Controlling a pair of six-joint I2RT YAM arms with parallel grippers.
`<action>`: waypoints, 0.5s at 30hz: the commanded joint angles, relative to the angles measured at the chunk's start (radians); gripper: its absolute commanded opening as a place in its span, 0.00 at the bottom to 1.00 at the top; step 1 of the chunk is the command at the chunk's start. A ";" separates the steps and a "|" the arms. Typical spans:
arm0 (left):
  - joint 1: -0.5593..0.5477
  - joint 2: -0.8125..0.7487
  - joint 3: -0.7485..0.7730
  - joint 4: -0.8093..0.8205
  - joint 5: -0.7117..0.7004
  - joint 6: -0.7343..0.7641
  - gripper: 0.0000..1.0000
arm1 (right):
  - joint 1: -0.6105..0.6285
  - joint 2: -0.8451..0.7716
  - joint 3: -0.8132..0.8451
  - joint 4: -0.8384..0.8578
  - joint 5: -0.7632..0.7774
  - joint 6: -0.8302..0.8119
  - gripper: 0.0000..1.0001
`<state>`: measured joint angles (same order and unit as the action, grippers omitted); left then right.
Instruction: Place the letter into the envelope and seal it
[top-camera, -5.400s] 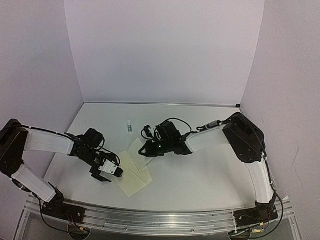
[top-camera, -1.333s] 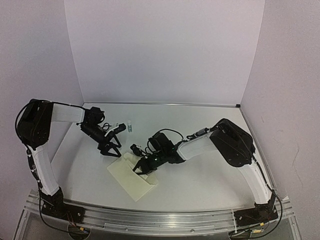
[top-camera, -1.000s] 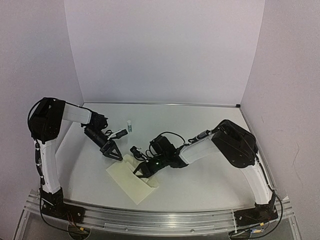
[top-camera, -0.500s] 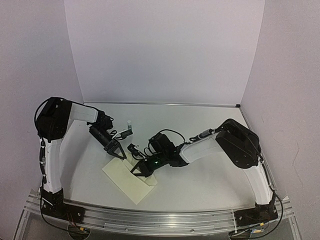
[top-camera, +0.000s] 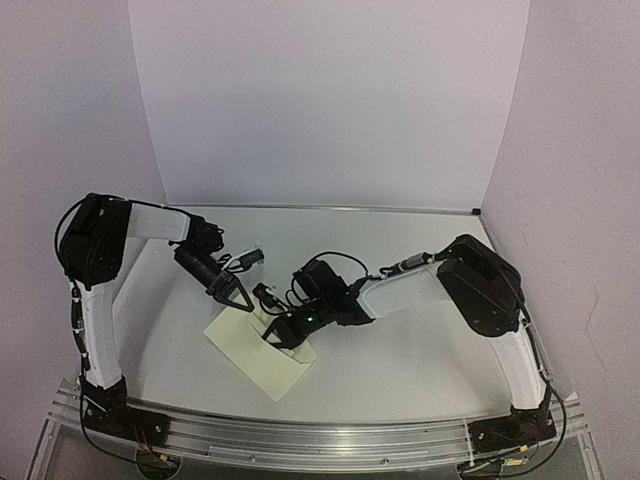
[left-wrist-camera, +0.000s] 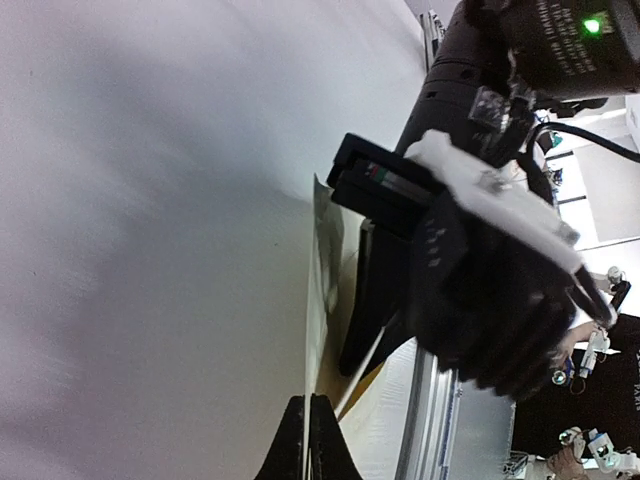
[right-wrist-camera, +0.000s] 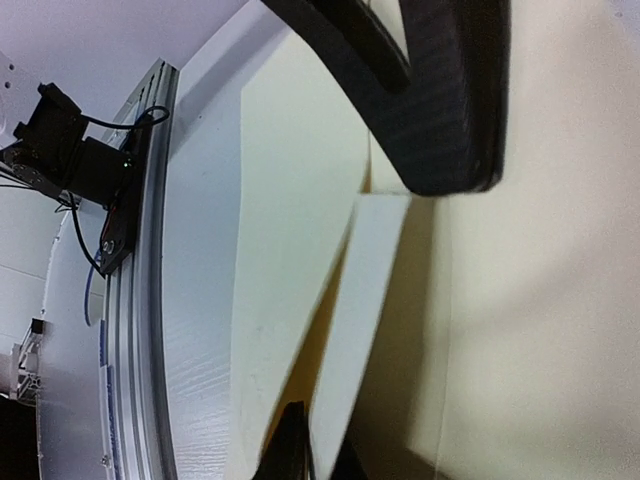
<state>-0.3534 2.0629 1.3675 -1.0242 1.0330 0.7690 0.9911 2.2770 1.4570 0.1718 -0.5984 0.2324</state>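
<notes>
The cream envelope (top-camera: 250, 355) lies slanted on the table between the arms, in front of them. My left gripper (top-camera: 243, 305) is at its far corner; the left wrist view has the fingertips (left-wrist-camera: 308, 410) shut on a thin paper edge of the envelope (left-wrist-camera: 318, 250). My right gripper (top-camera: 278, 337) is low over the envelope's right side. In the right wrist view its tips (right-wrist-camera: 315, 450) pinch a pale layer of the envelope (right-wrist-camera: 290, 200), lifted off the layer below. A tan strip (right-wrist-camera: 305, 375) shows in the gap, likely the letter; the rest of the letter is hidden.
A small white tube (top-camera: 254, 257) stands behind the left gripper, near its cable. White walls close the back and both sides. The aluminium rail (top-camera: 300, 440) runs along the near edge, close to the envelope's near corner.
The left gripper moved to the envelope's far corner and closed on its edge. The envelope shifted only slightly. The right gripper stayed low on the envelope, shifting a little.
</notes>
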 joint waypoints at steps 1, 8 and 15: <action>0.004 -0.167 -0.069 0.143 0.113 -0.066 0.00 | 0.036 -0.064 0.029 -0.094 0.015 -0.015 0.14; 0.004 -0.259 -0.154 0.189 0.110 -0.068 0.00 | 0.038 -0.185 -0.017 -0.145 0.169 0.005 0.51; 0.004 -0.286 -0.171 0.218 0.072 -0.076 0.00 | 0.037 -0.265 0.038 -0.306 0.358 -0.040 0.91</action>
<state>-0.3533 1.8276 1.2022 -0.8504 1.0948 0.7042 1.0283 2.0895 1.4597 -0.0386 -0.3856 0.2244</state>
